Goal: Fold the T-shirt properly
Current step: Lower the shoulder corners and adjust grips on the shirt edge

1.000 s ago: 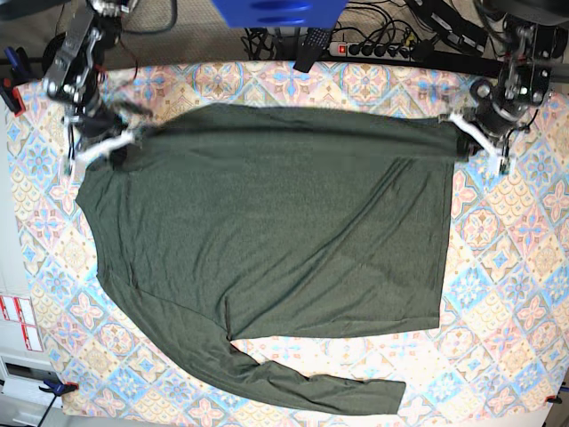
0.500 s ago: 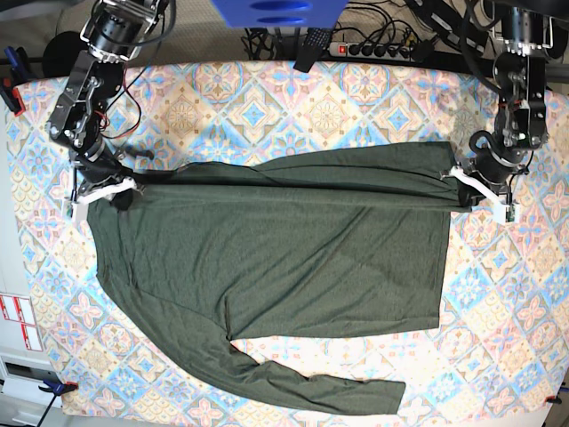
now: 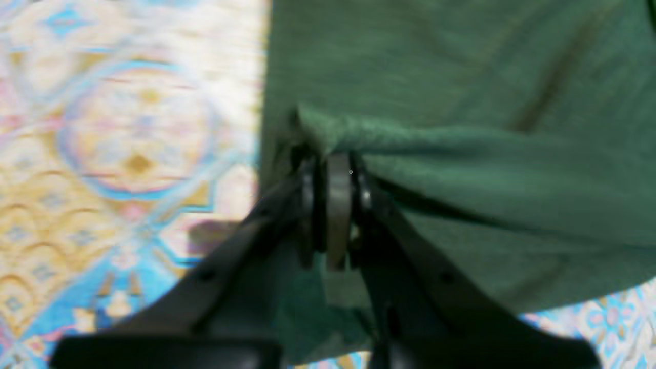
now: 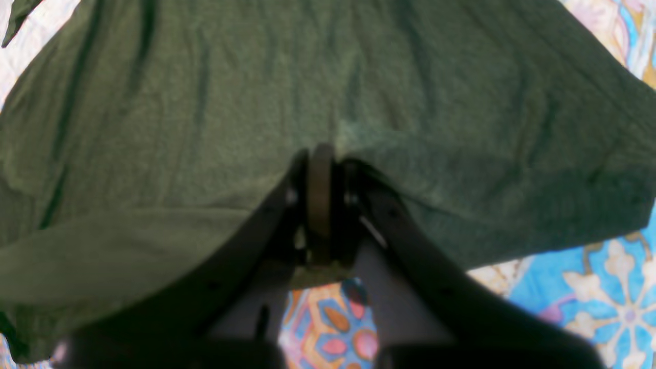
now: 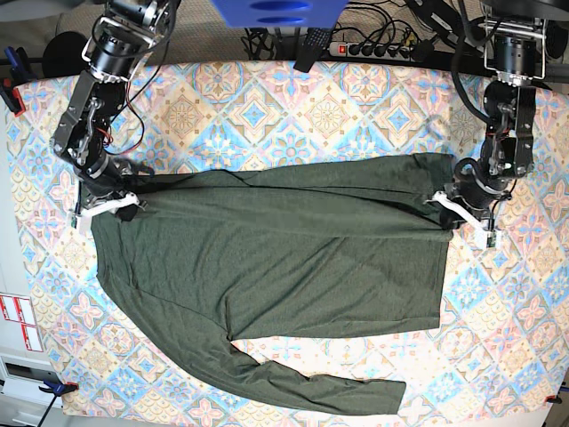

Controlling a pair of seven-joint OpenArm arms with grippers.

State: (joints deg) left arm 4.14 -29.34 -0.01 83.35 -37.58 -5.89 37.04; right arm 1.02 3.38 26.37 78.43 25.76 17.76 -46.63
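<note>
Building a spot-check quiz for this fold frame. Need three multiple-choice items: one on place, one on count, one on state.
1. Where does the free long sleeve lie in the base view?
A. along the bottom edge of the cloth
B. over the top edge
C. hanging off the right side

2. How many garments are on the table?
A. one
B. two
C. three

3. What are the two grippers doing?
A. both open above the fabric
B. both shut on the fabric
C. one shut, one open

Key:
1 A: the sleeve runs out from the shirt across the lower part of the patterned tablecloth.
2 A: only the one olive-green shirt shows.
3 B: the left gripper and the right gripper each pinch a top corner; both wrist views show closed jaws with fabric bunched at the tips.
</note>
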